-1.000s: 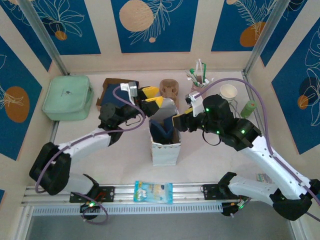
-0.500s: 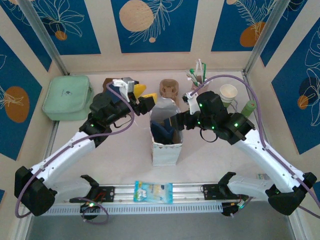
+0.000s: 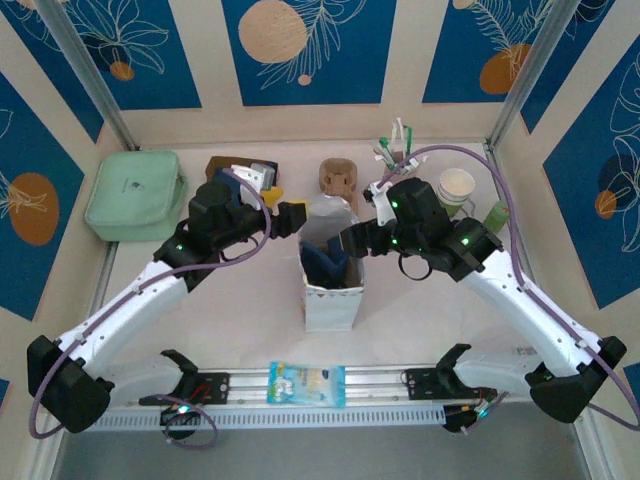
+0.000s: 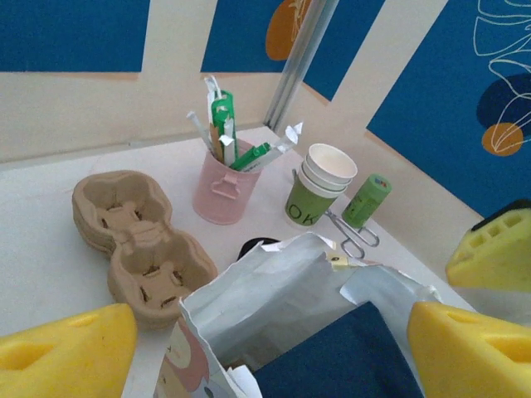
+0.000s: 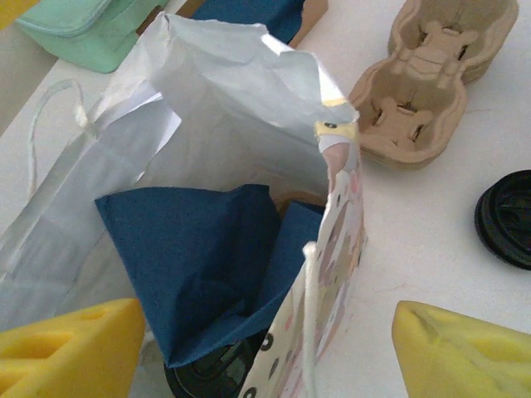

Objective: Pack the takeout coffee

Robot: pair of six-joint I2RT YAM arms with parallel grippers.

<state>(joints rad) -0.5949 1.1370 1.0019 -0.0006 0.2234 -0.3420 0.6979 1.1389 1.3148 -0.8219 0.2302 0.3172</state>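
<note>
A white paper bag (image 3: 330,298) stands open mid-table. Inside it lies a folded blue napkin (image 5: 195,257). Below the napkin shows a round black lid (image 5: 207,380), which I take for the takeout coffee; its cup is hidden. My left gripper (image 3: 293,216) hangs open at the bag's back-left rim, the yellow fingers (image 4: 70,352) wide either side of the mouth. My right gripper (image 3: 350,240) is open at the bag's right wall (image 5: 332,249), with that wall between its fingers (image 5: 465,352) and nothing gripped.
Behind the bag sit a cardboard cup carrier (image 4: 137,240), a pink cup of stirrers (image 4: 222,186), stacked paper cups (image 4: 319,184), metal tongs (image 4: 353,236) and a green tube (image 4: 367,199). A loose black lid (image 5: 506,220) lies right of the bag. A mint pouch (image 3: 135,195) lies far left.
Both grippers have opened wider. The left arm has stretched out and its gripper has eased back from the bag's rim; the right gripper has shifted slightly left and back.
</note>
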